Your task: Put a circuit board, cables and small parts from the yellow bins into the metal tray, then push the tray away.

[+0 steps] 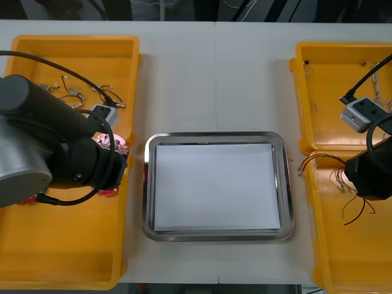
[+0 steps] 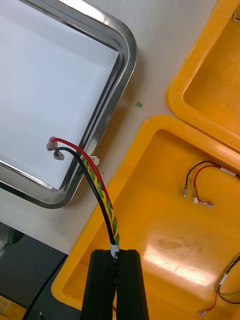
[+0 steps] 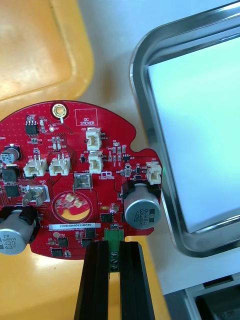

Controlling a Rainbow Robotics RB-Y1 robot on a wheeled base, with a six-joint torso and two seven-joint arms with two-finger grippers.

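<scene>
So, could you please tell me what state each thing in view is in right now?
metal tray, white inside, nothing in it.
circuit board, gripped at its edge, beside the metal tray, not in it.
red and yellow cable, gripped partway along, not in the metal tray.
left claw, shut on the circuit board.
right claw, shut on the red and yellow cable.

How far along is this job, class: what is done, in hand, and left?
Nothing looks done: the metal tray holds nothing. In hand: the left gripper is shut on a circuit board beside the tray, the right gripper on a red and yellow cable. Left: placing both, adding small metal parts, pushing the tray.
</scene>
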